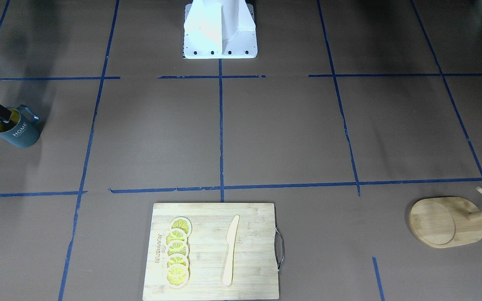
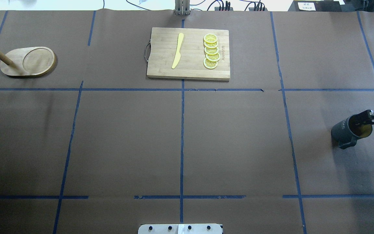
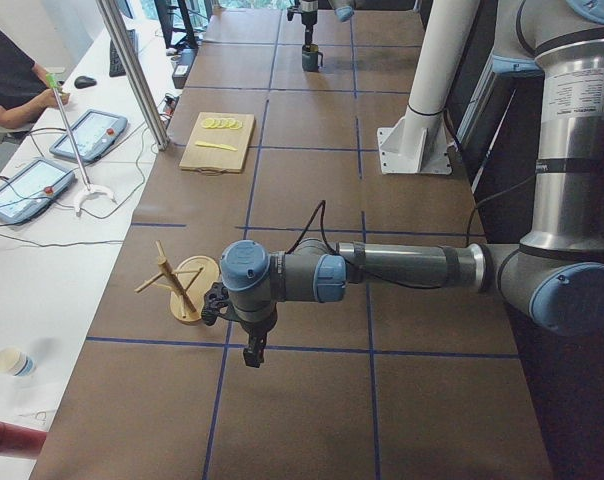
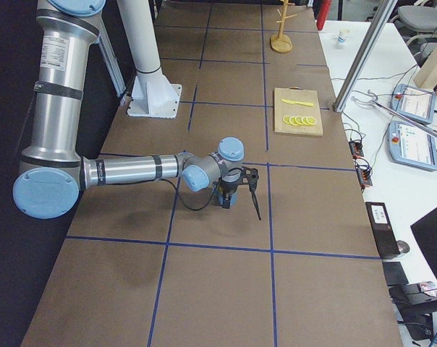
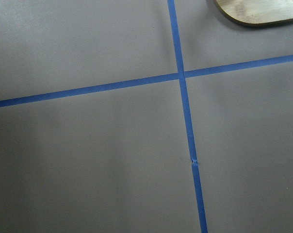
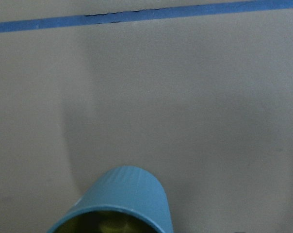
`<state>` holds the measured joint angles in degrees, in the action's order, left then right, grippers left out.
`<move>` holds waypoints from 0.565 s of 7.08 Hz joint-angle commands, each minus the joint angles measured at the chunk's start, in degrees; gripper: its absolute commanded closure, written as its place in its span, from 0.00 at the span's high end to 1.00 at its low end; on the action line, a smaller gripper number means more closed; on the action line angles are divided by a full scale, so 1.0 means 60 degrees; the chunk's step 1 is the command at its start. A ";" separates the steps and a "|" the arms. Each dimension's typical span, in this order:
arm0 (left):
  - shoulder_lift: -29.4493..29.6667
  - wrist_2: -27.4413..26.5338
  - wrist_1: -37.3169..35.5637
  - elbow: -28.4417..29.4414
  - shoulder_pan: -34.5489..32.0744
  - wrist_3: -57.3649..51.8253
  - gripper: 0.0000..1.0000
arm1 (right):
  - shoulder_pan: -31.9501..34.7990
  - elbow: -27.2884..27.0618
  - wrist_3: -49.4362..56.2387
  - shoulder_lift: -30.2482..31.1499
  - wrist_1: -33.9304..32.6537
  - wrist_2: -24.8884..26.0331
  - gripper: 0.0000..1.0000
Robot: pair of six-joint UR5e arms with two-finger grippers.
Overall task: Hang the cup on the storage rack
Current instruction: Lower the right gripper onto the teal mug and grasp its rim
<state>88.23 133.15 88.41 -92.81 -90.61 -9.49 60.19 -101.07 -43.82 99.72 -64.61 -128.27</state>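
The cup (image 1: 17,130) is a dark grey-blue mug with a yellow inside and white "HOME" lettering. It stands upright at the table's end on my right side, and also shows in the overhead view (image 2: 346,128) and the right wrist view (image 6: 124,201). My right gripper (image 1: 3,117) is still open at its rim, one finger inside and one outside. The storage rack (image 1: 446,221), a bamboo oval base with a slanted post, stands far away at the opposite end (image 2: 28,61). My left gripper (image 3: 252,350) hangs above the table near the rack; I cannot tell whether it is open or shut.
A bamboo cutting board (image 1: 249,234) with several lemon slices (image 1: 178,253) and a yellow knife (image 1: 229,251) lies at the table's far middle edge. The white robot base (image 1: 220,29) stands at the near middle. Blue tape lines cross the brown table.
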 commanded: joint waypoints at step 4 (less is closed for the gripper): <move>0.0003 0.0000 -0.0014 -0.0030 0.0000 0.0000 1.00 | 0.0031 -0.0335 -0.0006 0.0108 0.0016 -0.0836 0.00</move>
<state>88.23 133.15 88.36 -92.93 -90.65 -9.49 60.21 -101.47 -43.78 99.94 -64.51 -129.96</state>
